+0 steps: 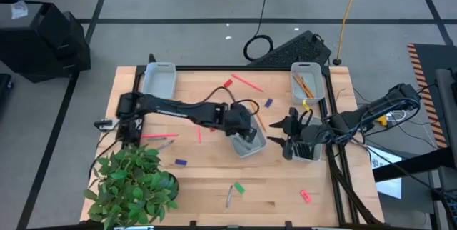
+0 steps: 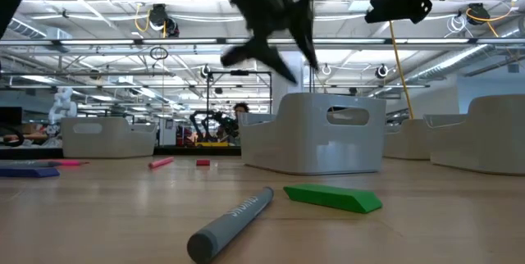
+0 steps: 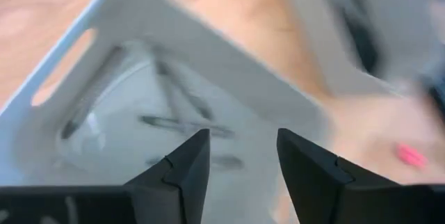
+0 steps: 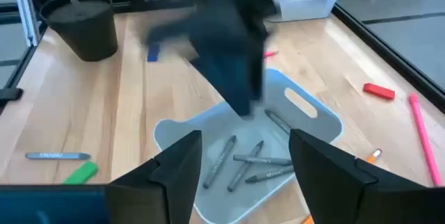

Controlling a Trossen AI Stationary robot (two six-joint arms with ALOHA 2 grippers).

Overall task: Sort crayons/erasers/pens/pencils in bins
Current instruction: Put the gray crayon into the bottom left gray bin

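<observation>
- Your left gripper (image 3: 238, 165) hangs just above the centre bin (image 1: 249, 143), its fingers spread with nothing between them; the crayons (image 4: 250, 160) lie loose on that bin's floor.
- Your right gripper (image 1: 286, 126) sits just off that bin's right edge, fingers parted wide and empty, with the right-hand bin (image 1: 307, 150) just beside it on the other side. The room between those two bins is tight.
- The far-right bin (image 1: 308, 81) stands at the tabletop's (image 1: 214, 194) back right corner with orange pencils (image 1: 304, 86) inside; the far-left bin (image 1: 158, 80) sits at the back left corner.
- Across the back of the tabletop you have a pink pencil (image 1: 246, 81), a red eraser (image 1: 228, 83) and a blue eraser (image 1: 268, 103), the red eraser close beside the pencil.
- On the left, a pink pencil (image 1: 158, 136) lies beside the left arm's base, a blue eraser (image 1: 181, 162) near the potted plant (image 1: 132, 181) that fills the front left corner.
- The front strip is your widest free space: only a grey crayon (image 2: 231, 221) beside a green eraser (image 2: 332, 198), and a pink eraser (image 1: 305, 196) toward the front right edge.
- A keyboard (image 1: 293, 47) and cable coil (image 1: 258, 46) lie on the floor past the back edge.
</observation>
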